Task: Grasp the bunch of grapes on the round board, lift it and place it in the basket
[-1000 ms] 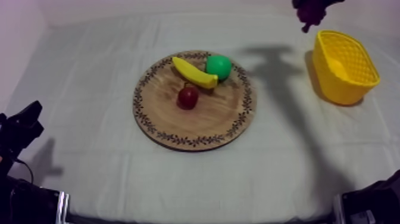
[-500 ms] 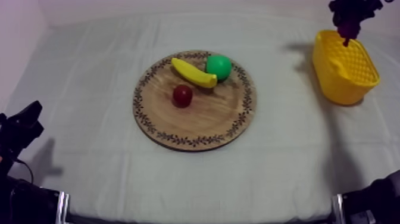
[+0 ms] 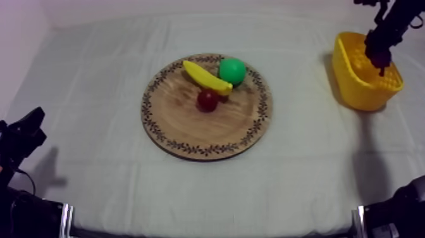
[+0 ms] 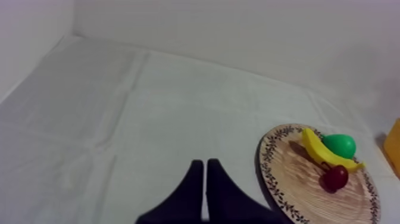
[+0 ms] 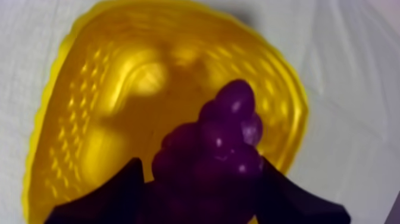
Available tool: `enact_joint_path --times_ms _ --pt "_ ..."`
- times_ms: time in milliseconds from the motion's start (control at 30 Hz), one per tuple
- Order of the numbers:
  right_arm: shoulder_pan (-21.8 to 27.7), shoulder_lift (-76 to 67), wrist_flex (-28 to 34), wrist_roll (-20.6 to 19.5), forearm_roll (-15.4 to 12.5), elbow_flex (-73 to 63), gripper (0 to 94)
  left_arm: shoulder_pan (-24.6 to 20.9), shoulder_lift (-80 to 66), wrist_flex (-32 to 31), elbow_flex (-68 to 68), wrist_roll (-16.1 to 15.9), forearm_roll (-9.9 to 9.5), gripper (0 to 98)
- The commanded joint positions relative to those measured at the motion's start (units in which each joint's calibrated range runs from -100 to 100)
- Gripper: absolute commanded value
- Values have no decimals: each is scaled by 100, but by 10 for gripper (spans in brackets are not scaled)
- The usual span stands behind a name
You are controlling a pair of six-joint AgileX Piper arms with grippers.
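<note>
Grapes (image 5: 221,146) are hanging in the grasp of my right gripper (image 5: 202,193), its two black fingers (image 5: 119,193) pressing in on the bunch from either side. They are sitting over the open mouth of the yellow basket (image 5: 71,155), with the mesh walls showing beneath and around them. From above, my right arm is coming in at the upper right and reaching down over the basket, which is standing well apart from the wooden board (image 3: 190,136) on the counter (image 3: 95,76).

The board is carrying what is not wanted: a banana (image 3: 205,77) lying against a pear (image 3: 232,71), and a small red fruit (image 3: 207,99) touching the banana's near side. My left gripper (image 4: 205,170) is resting low over bare cloth near the board, fingers lying together as a narrow wedge, holding nothing.

By my reading the carrying step is ending and the placing step is beginning — the grapes are off the board but not yet let go. The next move is calling for the fingers opening wide enough to free the bunch, then a straight lift clear of the walls. The grapes seem to be hanging nearer one side of the basket than its middle.
</note>
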Motion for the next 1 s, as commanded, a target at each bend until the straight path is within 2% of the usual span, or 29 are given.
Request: enact_joint_path --times_ms 0,233,367,533,967 --pt "16 101 -111 103 -8 92 343 -1 0 0 -1 -1 0 1" --pt "48 292 -452 73 -95 258 601 -1 0 0 -1 -1 0 1" --pt "40 238 -542 -57 -110 257 682 -1 0 0 -1 0 0 1" --pt "20 -206 -751 -170 -109 422 681 -1 0 0 -1 0 0 1" --pt "-48 -3060 -2104 -557 -70 2241 528 -1 0 0 -1 0 0 1"
